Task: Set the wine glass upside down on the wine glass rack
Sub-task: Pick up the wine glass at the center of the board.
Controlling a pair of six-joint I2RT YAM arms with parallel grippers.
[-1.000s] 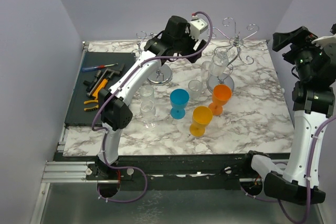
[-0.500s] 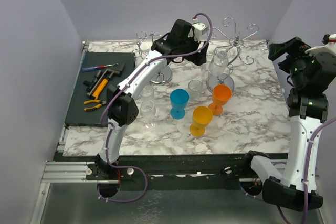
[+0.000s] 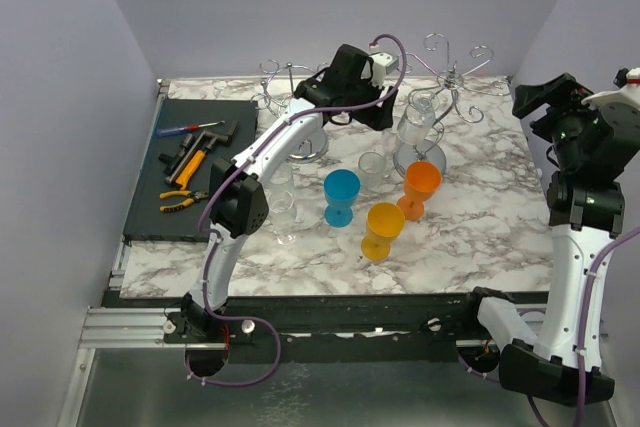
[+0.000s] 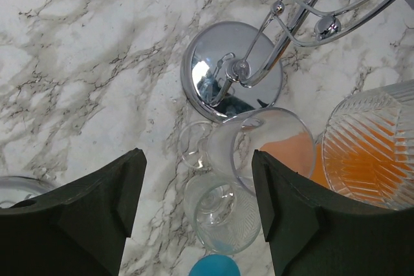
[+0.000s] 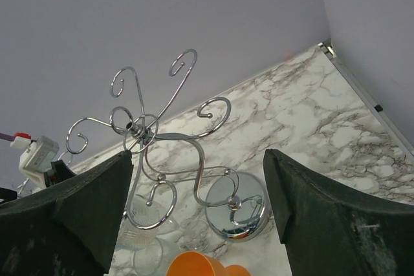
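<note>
A chrome wine glass rack (image 3: pixel 452 77) stands at the back right on a round base (image 3: pixel 420 157), with a clear glass (image 3: pixel 418 117) hanging bowl-down from it. My left gripper (image 3: pixel 372 112) hovers beside it, open and empty. In the left wrist view (image 4: pixel 197 192) it is above an upright clear wine glass (image 4: pixel 223 218), next to the hanging glass (image 4: pixel 259 150) and the rack base (image 4: pixel 231 72). My right gripper (image 3: pixel 535 97) is raised at the right edge, open and empty. Its wrist view (image 5: pixel 197 205) looks down on the rack (image 5: pixel 152 130) and base (image 5: pixel 238 206).
A second chrome rack (image 3: pixel 285 77) stands at the back left. Blue (image 3: pixel 341 195), yellow (image 3: pixel 383 229) and orange (image 3: pixel 421 187) goblets stand mid-table. Clear glasses (image 3: pixel 280 209) stand to their left and one (image 3: pixel 372 167) behind. Hand tools (image 3: pixel 195 162) lie on a black mat at left.
My left gripper has moved down and slightly right, staying between the two racks. My right arm shifted slightly left, then stayed still.
</note>
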